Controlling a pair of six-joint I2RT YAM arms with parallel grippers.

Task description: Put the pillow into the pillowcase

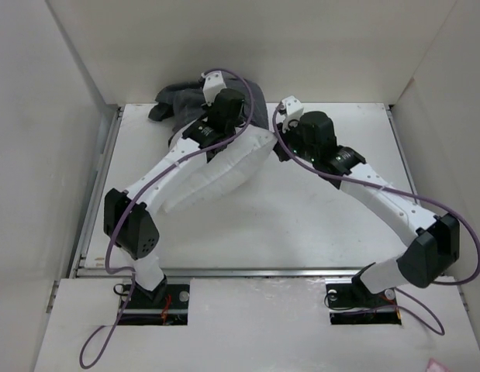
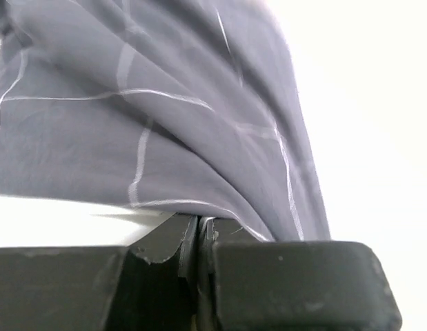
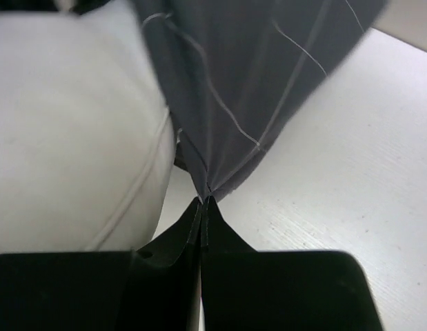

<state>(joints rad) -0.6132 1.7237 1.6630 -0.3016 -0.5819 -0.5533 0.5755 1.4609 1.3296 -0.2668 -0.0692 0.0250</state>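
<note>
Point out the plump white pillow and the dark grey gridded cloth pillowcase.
plump white pillow [image 1: 232, 169]: top view, bare middle.
dark grey gridded cloth pillowcase [image 2: 165, 138]: left wrist view, draped fold.

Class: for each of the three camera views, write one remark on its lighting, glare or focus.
Top external: even, soft light, no harsh shadows, the table bright but readable. Left wrist: the pillowcase slightly soft, the background right of it blown out white. Right wrist: the pillow close and blurred, the right gripper nearly black, without detail.
</note>
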